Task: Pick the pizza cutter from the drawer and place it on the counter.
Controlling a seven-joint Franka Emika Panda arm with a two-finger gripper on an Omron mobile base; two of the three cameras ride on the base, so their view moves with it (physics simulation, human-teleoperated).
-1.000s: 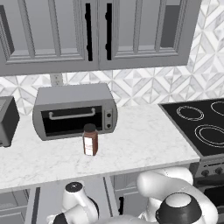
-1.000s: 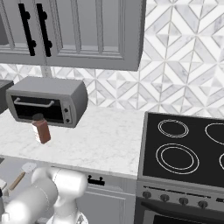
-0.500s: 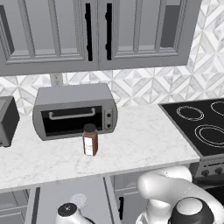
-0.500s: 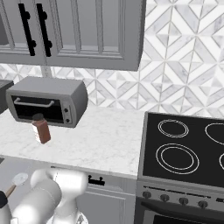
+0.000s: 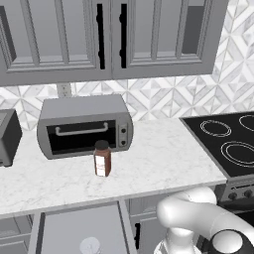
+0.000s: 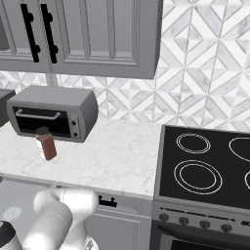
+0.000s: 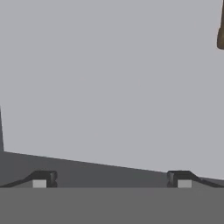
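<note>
The arm has drawn back, pulling the drawer (image 5: 74, 225) further open, the gripper (image 7: 111, 179) held wide and empty over its floor, the pizza cutter (image 5: 90, 245) lying uncovered near the drawer's front edge, ungrasped.

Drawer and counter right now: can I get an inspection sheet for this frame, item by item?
Surface: white marble counter; the pizza cutter is not on it yet.
Job's things: drawer pulled open; pizza cutter lies inside, its round wheel showing.
Clutter: brown bottle upright in front of toaster oven; dark appliance at the counter's left end.
Tool: tool open, empty, over the drawer's grey floor.
Cables: nothing seen.
Surroundings: black stovetop; grey wall cabinets.
</note>
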